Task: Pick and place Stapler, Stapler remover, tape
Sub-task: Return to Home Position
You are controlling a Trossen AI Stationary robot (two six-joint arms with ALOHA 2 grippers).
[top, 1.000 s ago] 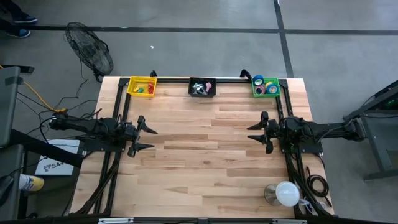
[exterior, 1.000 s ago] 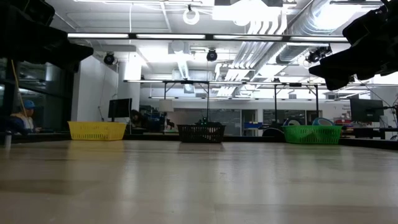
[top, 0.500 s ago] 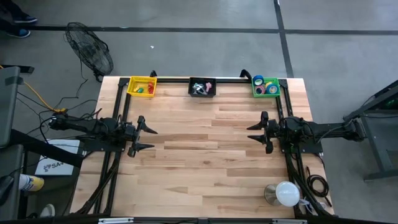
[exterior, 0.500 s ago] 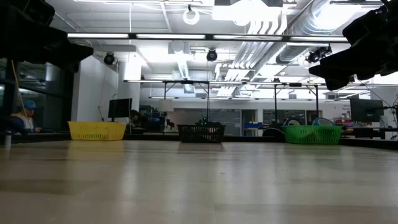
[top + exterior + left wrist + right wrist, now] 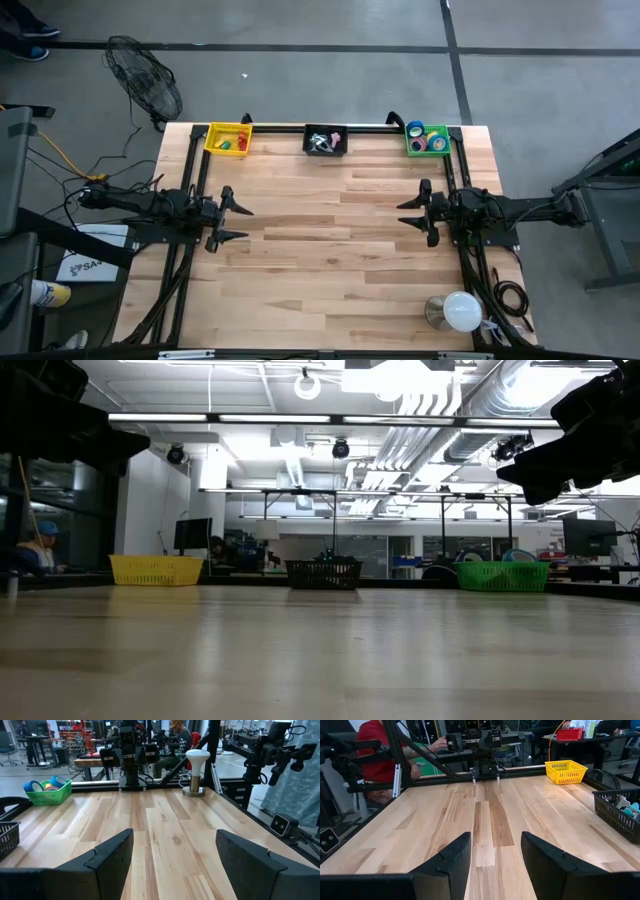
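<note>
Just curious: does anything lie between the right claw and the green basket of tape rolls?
No, nothing visible. Only bare table separates the open right gripper from the green basket holding the tape.

Lighting is bright and even throughout. In the low view the source is the ceiling strip lights [image 5: 330,418], which burn out to plain white around the ducts. They lay a broad pale sheen across the surface [image 5: 320,650]. Against that backlight the arms [image 5: 575,435] read as black silhouettes. From above, shadows beneath the arms are short and soft, and a white lamp [image 5: 462,311] glares. In the wrist views the left hand [image 5: 174,833] and right hand [image 5: 495,834] show near-black with little detail.
</note>
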